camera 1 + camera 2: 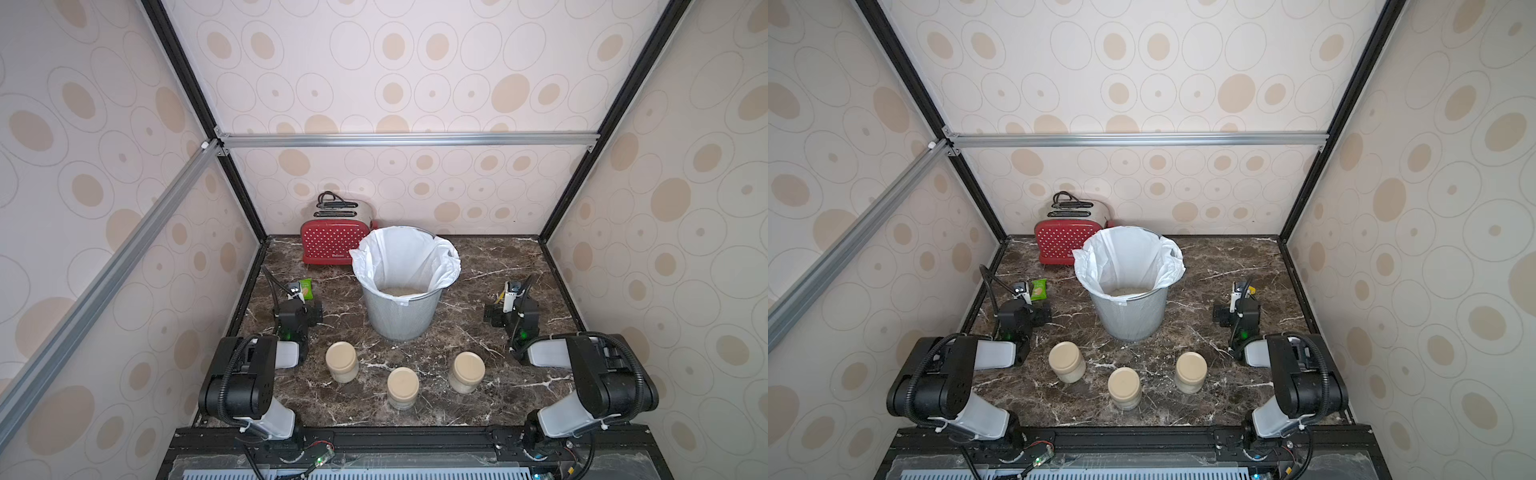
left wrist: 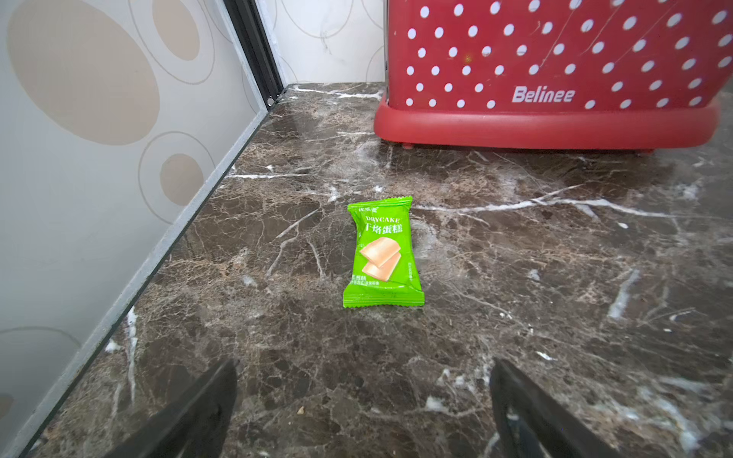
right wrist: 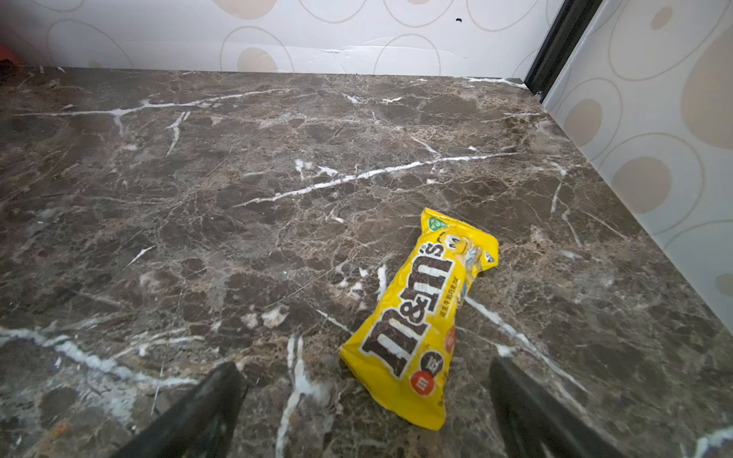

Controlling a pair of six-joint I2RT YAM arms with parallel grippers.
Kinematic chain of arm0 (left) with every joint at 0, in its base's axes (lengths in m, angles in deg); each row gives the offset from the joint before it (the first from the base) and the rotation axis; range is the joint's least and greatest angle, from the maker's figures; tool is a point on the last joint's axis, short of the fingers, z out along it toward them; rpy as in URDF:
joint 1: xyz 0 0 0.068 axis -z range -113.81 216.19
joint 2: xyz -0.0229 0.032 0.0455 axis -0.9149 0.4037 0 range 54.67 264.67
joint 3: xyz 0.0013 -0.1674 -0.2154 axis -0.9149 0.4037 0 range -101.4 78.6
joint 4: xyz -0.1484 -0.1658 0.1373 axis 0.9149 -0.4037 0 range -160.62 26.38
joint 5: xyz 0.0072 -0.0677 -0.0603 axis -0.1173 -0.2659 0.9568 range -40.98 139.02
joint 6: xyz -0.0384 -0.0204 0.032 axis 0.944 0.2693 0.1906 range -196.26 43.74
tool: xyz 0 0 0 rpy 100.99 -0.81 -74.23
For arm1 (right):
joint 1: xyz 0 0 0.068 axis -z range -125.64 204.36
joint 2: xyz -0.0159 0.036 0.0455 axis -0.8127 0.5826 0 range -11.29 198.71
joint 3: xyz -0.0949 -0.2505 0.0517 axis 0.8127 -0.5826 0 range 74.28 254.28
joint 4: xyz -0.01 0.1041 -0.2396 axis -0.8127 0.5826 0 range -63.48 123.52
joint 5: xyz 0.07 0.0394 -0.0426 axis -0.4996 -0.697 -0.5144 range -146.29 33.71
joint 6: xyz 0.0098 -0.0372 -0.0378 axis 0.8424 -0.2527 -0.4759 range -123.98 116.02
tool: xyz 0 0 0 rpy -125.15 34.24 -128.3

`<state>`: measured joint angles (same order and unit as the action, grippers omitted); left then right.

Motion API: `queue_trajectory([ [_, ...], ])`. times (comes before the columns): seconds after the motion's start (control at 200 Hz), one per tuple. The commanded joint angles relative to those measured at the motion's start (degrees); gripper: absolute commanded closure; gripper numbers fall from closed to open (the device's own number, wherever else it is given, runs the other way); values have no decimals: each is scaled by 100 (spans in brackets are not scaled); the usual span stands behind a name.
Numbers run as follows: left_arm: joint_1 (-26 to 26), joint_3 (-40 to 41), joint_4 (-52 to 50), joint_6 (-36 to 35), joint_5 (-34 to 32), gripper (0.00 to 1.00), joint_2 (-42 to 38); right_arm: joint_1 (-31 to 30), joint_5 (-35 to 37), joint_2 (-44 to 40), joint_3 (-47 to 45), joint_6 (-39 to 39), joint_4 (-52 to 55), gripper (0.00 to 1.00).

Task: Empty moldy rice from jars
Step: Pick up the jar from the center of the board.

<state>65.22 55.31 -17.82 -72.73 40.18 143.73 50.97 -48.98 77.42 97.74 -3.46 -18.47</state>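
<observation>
**benchrat:** why's everything parked like that?

**tinkerer:** Left to right. The left gripper (image 2: pixel 363 365) sits low at about 9 o'clock on the table (image 1: pixel 478 266). Its fingers are spread wide with nothing in them, pointing at a green snack packet (image 2: pixel 382 253), and the red toaster (image 1: pixel 332 245) is beyond at 11. Reads like a rest pose to me, tucked out of the way.

The three jars (image 1: pixel 402 387) stand in a shallow arc at 7, 6 and 5 o'clock. They're upright and well apart, beige lids on. My guess is the gaps are there so the jaws can get round each one. The mesh bin (image 1: pixel 401 320) stands mid-table just behind them with its white liner (image 1: pixel 407 253) folded over the rim, so it's a short tip from any jar.

The right gripper (image 3: pixel 365 365) mirrors the left at 3 o'clock, also wide and empty. A yellow M&M's bag (image 3: pixel 424 317) lies just ahead of it. The bag's near end reaches in between the fingers but isn't gripped.

**benchrat:** and the rice?

**tinkerer:** Pale stuff shows through the glass of all three jars, and there's a layer of rice (image 1: pixel 401 291) at the bottom of the bin. How full each jar is I can't tell from above, since the lids cover it. No mold I can make out either.

Neither wrist view catches a jar. The toaster's top is cut off in the left wrist view. In both top views the yellow bag is almost entirely hidden behind the right gripper.
</observation>
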Motion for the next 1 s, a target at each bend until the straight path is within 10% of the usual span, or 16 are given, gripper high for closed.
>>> queue_trajectory([
  [0.0, -29, -123, 185, -142, 40, 1, -72, 19, -48, -53, 71, -96, -46, 0],
  [0.992, -35, -243, 37, -116, 40, 1, 8, 20, -46, -20, 106, -89, -18, 0],
])
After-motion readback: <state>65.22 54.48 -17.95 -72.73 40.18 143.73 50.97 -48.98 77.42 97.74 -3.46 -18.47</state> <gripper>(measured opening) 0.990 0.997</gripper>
